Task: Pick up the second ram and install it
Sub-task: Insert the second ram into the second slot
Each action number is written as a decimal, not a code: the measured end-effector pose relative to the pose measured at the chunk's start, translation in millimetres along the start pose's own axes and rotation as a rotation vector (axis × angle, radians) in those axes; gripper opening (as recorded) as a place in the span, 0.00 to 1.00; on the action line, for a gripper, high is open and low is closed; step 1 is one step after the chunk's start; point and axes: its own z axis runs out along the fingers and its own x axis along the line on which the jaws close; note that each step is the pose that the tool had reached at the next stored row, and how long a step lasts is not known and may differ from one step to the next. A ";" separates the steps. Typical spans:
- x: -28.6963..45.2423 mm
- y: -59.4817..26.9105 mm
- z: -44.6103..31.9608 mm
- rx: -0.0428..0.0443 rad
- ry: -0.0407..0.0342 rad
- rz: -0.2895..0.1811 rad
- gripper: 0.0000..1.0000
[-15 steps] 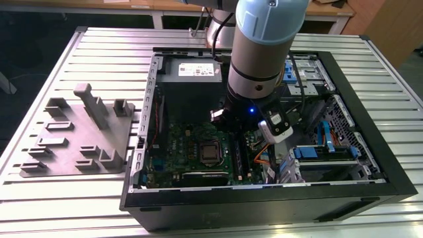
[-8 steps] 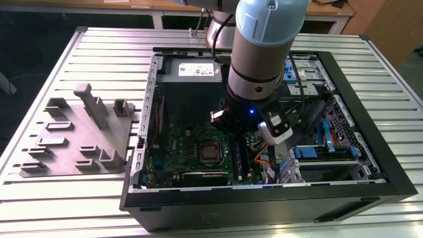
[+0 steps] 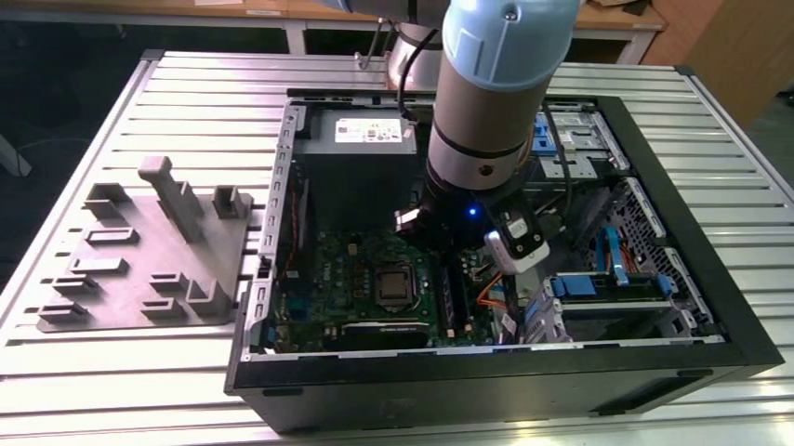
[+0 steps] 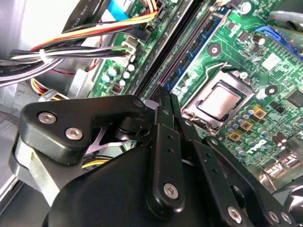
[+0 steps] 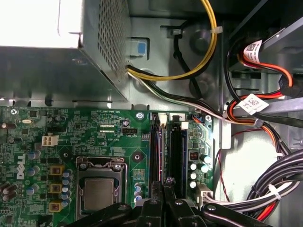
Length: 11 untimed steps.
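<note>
Open computer case [image 3: 434, 400] lies on the slatted metal table [image 3: 74, 390]. A grey holder block [image 3: 137, 251] sits beside it on the exterior view's left. The arm [image 3: 496, 111] reaches down into the case over the green motherboard [image 5: 94, 127].

The gripper [image 4: 166, 94] is low over the long memory slots, next to the processor [image 4: 220, 101]. Jaws clenched: the tips nearly meet in both wrist views, gripper [image 5: 163, 182] right at the slot line.

The second ram [image 4: 199, 52] is a dark blue stick with chips. It stands on edge in the slot row between the processor and the black slots and runs straight away from the jaw tips. Its near end is at the tips. Cannot tell if the jaws actually pinch it or just rest on it, or whether it is fully seated.

A bundle of coloured cables [image 4: 71, 52] runs on the far side of the slots from the processor. The silver power supply [image 3: 360, 139] sits at the far end of the case.
</note>
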 end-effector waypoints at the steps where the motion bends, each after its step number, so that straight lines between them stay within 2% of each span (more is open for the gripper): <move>1: 0.0 0.0 0.0 0.0002 0.0001 0.000 0.13; 11: 0.0 -0.2 1.4 0.0002 0.0001 0.000 0.13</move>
